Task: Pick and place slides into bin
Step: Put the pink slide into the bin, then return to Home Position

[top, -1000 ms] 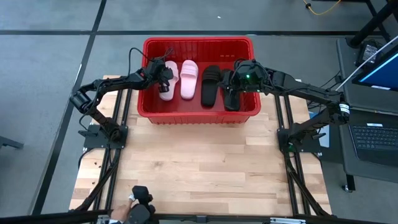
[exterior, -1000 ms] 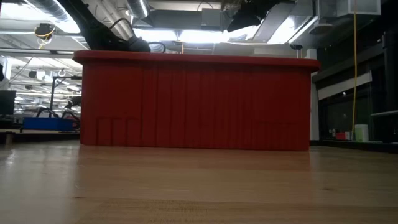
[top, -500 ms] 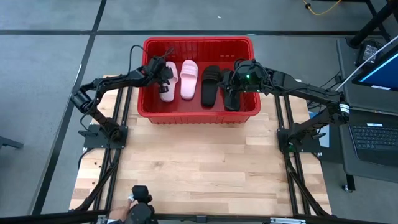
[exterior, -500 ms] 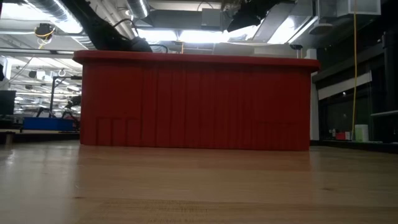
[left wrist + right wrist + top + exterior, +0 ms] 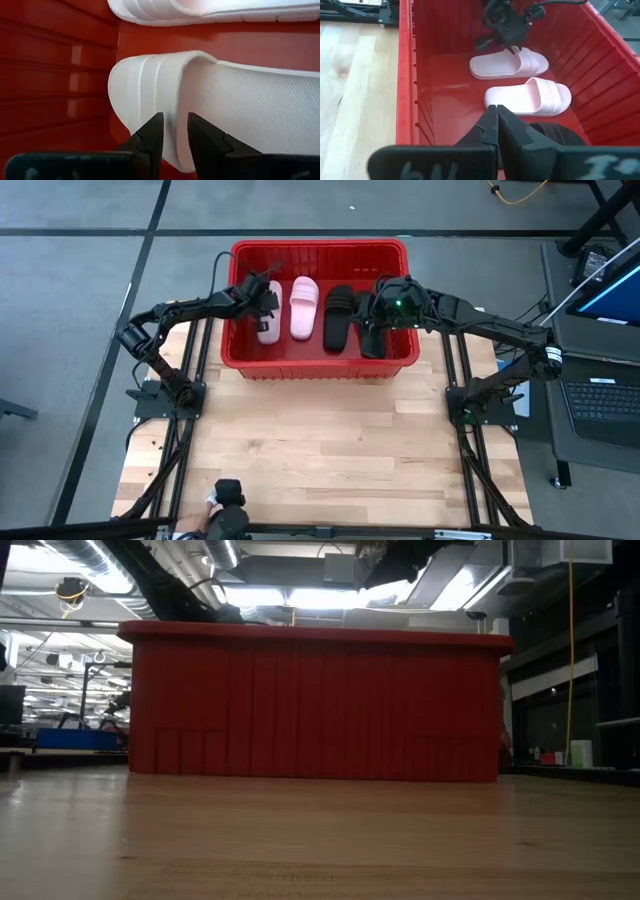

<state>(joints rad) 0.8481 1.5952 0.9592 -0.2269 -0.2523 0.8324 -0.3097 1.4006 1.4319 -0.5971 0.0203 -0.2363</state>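
Observation:
The red bin point(image 5: 320, 246) stands at the table's far edge with four slides on its floor. Two pale pink slides point(image 5: 268, 317) point(image 5: 304, 307) lie side by side at the left, two black slides point(image 5: 338, 317) point(image 5: 371, 337) at the right. My left gripper point(image 5: 262, 292) point(image 5: 174, 127) reaches into the bin's left part and is slightly open at the left pink slide's strap. My right gripper point(image 5: 497, 116) hangs shut over the bin's right part, above a black slide point(image 5: 555, 132), touching nothing. In the low view the bin's front wall point(image 5: 315, 705) hides the slides. My left gripper has the open edge of the left pink slide's ribbed strap point(image 5: 172, 100) between its two fingers, one finger on the strap's outside and one toward the footbed side. The fingers slant down from the bin's left side. The slide lies flat on the bin floor point(image 5: 507, 65).
The bin's high slotted walls point(image 5: 405, 75) stand close on the left gripper's side. Bare wooden table point(image 5: 320, 440) spreads in front of the bin. A small dark device point(image 5: 228, 498) sits near the front edge; a laptop point(image 5: 605, 395) stands off the right side.
My left gripper has tipped further downward in place, slightly open around the strap. The pink slide between its fingers has turned slightly and now lies straighter beside the other pink slide. The right arm has kept still.

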